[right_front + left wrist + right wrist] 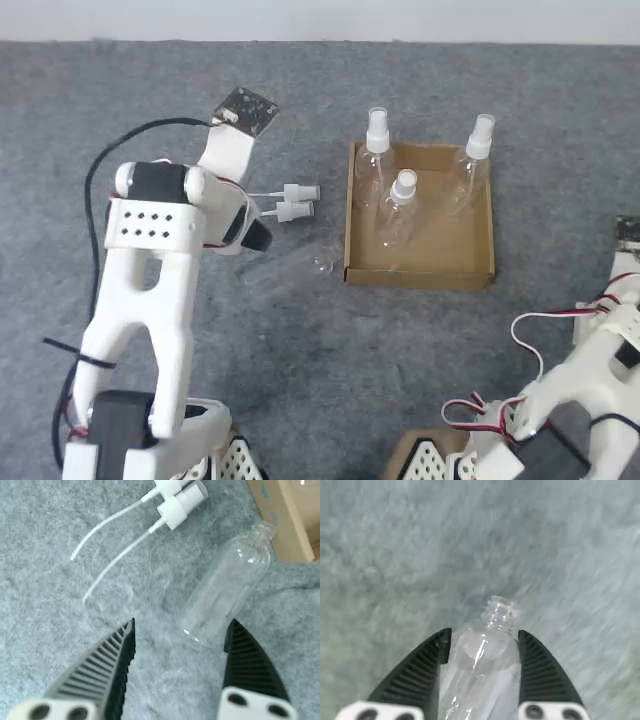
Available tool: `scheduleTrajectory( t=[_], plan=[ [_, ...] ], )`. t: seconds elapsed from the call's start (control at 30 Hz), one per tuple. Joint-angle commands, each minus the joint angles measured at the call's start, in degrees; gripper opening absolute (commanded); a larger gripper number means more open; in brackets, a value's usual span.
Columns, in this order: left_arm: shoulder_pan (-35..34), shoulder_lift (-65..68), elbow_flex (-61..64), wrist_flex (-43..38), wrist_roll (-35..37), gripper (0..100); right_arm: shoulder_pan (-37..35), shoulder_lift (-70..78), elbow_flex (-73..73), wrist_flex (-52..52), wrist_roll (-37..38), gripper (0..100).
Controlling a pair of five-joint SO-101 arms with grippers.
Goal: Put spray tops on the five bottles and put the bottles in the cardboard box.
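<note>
Beside box [420, 276] | clear capless bottle [226, 596] lying | left fingers [107, 667] apart | right fingers [422, 667] clamping second bottle [481, 672]

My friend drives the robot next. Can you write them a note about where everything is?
Left gripper: open, above a clear plastic bottle lying uncapped on the grey carpet beside the brown cardboard box.
Right gripper: shut on another clear uncapped bottle.
Done: three capped bottles sit in the box.
To do: fit the two loose white spray tops, box both bottles.
</note>
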Motion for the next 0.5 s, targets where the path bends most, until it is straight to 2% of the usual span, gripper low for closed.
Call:
scheduleTrajectory(
  t=[0.0, 0.07, 0.3, 0.47],
  plan=[
    [-0.3, -2.8, -0.1, -4.3, 0.6, 26, -3.4, -0.6, -1.3, -4.1, 7.2, 7.9],
    [-0.3, -2.3, -0.1, -5.8, 0.6, 26, -5.1, 0.5, -1.8, -3.4, 13.0, 7.9],
    [0.0, 9.0, -1.2, -17.8, 0.2, 26, -5.4, 5.6, -7.2, -4.3, 14.3, 7.9],
    [0.4, 17.5, -7.3, -22.7, -2.4, 26, -5.8, 10.7, -9.4, -3.8, 21.5, 8.2]
  ],
)
